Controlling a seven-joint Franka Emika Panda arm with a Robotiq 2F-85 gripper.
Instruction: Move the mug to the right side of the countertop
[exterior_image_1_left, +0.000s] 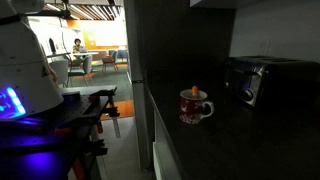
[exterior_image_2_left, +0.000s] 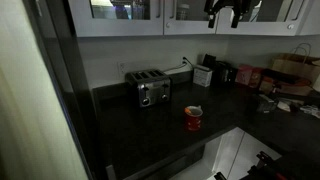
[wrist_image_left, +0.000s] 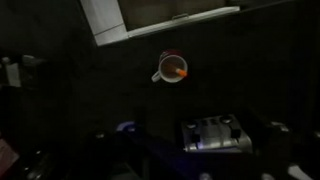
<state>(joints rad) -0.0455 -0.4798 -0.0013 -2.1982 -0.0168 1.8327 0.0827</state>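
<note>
The small red mug (exterior_image_1_left: 195, 106) with a white rim and handle and an orange bit in its top stands upright on the dark glossy countertop (exterior_image_1_left: 240, 140). It shows in both exterior views (exterior_image_2_left: 193, 118) and from high above in the wrist view (wrist_image_left: 172, 68). The countertop (exterior_image_2_left: 130, 130) is nearly black. My gripper (exterior_image_2_left: 226, 17) hangs high up by the upper cabinets, far above and behind the mug. Its fingers look spread and hold nothing. In the dark wrist view the fingers are barely visible.
A silver toaster (exterior_image_2_left: 152, 90) stands behind the mug and also shows in an exterior view (exterior_image_1_left: 255, 78) and the wrist view (wrist_image_left: 218, 133). Boxes and containers (exterior_image_2_left: 250, 75) and a paper bag (exterior_image_2_left: 295, 68) crowd one end of the counter. Glass-door cabinets (exterior_image_2_left: 120, 12) hang above.
</note>
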